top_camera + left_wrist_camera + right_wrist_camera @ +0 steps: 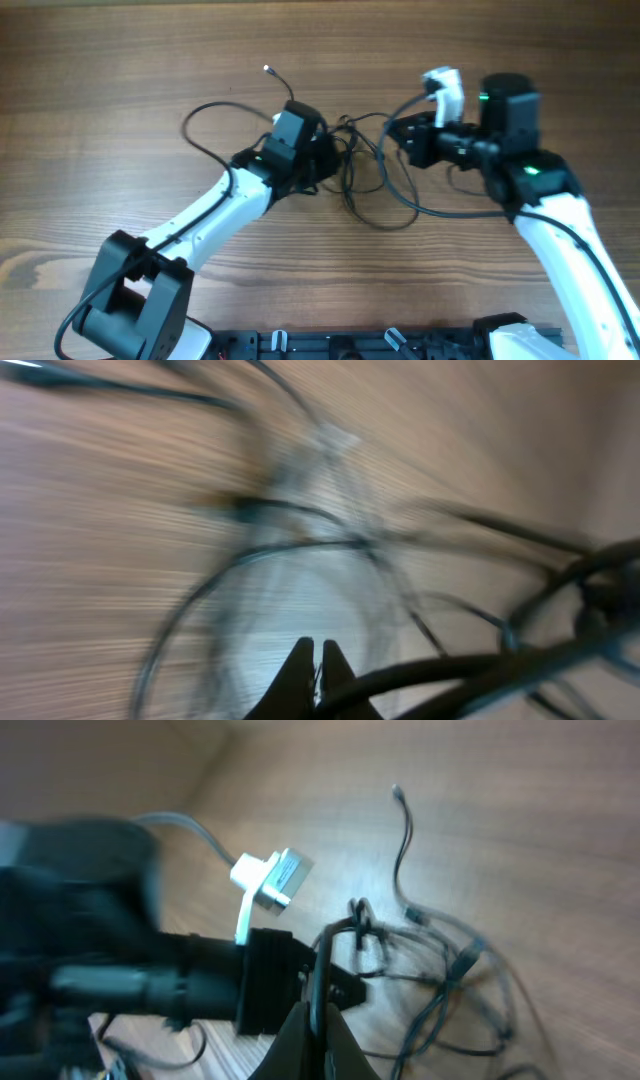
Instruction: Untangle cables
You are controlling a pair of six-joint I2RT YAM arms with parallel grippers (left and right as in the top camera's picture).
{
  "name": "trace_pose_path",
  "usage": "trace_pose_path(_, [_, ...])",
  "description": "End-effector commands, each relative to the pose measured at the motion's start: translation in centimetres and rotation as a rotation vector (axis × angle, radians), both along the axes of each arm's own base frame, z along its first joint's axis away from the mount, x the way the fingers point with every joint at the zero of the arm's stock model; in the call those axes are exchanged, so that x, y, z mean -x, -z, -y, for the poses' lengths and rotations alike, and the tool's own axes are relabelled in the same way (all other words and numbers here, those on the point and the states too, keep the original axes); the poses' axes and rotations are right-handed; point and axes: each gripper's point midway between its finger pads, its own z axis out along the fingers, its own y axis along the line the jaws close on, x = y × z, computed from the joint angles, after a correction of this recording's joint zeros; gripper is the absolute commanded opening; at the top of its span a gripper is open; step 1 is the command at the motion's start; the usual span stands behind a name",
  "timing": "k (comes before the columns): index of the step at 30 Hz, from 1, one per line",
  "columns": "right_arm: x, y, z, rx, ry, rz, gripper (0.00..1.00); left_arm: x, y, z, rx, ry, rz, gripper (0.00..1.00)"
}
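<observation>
Cables (352, 180), 1 tangle, between 2 end effectors (318, 655) (318, 1012)

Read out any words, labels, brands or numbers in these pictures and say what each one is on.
None: no writing shows on the cables, the table, the left arm or the right arm. The right arm's green lights are plain glows. The left wrist view is too blurred to read.

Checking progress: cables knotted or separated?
Knotted: the cables overlap in one bundle; overhead and right wrist views show strands crossing each other.
</observation>
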Motion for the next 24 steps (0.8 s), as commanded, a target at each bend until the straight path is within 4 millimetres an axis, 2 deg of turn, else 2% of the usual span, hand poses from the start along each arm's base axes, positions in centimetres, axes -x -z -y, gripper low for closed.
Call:
trace_pose_path(1, [0.3,-7.2,6.2,-0.044,0.129,0.228,0.04,-2.6,2.1,-9.7,-0.162,-0.38,-0.084,0.04])
trace_pose_path(3, [-0.3,-9.2,11.8,-0.062,0.322,0.271,0.04,-2.6,2.7,-12.9,-0.175,-0.451,-0.142,0.04])
trace_pose_path(5, [-1.0,-10.5,17.1,-0.077,0.511,0.297,0.04,-2.4,3.3,-16.0,-0.193,-0.527,-0.192,0.04])
trace_pose_path(9, [-2.2,-12.1,25.9,0.034,0.865,0.407,0.04,-1.0,4.2,-20.6,-0.223,-0.637,-0.293,0.04])
trace_pose_path(12, [-3.5,-14.8,30.5,0.241,1.01,0.618,0.04,-0.3,4.5,-22.5,-0.236,-0.683,-0.332,0.04])
trace_pose_path(14, [-3.8,-18.2,34.0,0.368,1.135,0.806,0.04,-0.3,4.5,-22.9,-0.249,-0.695,-0.329,0.04])
trace_pose_path(16, [-2.5,-22.2,37.6,0.405,1.325,0.961,0.04,0.3,4.7,-23.8,-0.303,-0.715,-0.34,0.04])
trace_pose_path(18, [-1.6,-26.3,40.0,0.536,1.395,1.067,0.04,1.5,4.9,-25.4,-0.405,-0.75,-0.357,0.04])
trace_pose_path(20, [-2.8,-30.5,41.2,0.826,1.349,1.114,0.04,4.4,4.7,-29.2,-0.613,-0.876,-0.403,0.04])
trace_pose_path(23, [-2.9,-33.9,43.1,0.907,1.417,1.16,0.04,6.9,4.0,-32.3,-0.732,-1.025,-0.451,0.04])
trace_pose_path(24, [-3.2,-34.8,44.4,0.918,1.437,1.173,0.04,7.7,3.9,-33.4,-0.756,-1.067,-0.469,0.04])
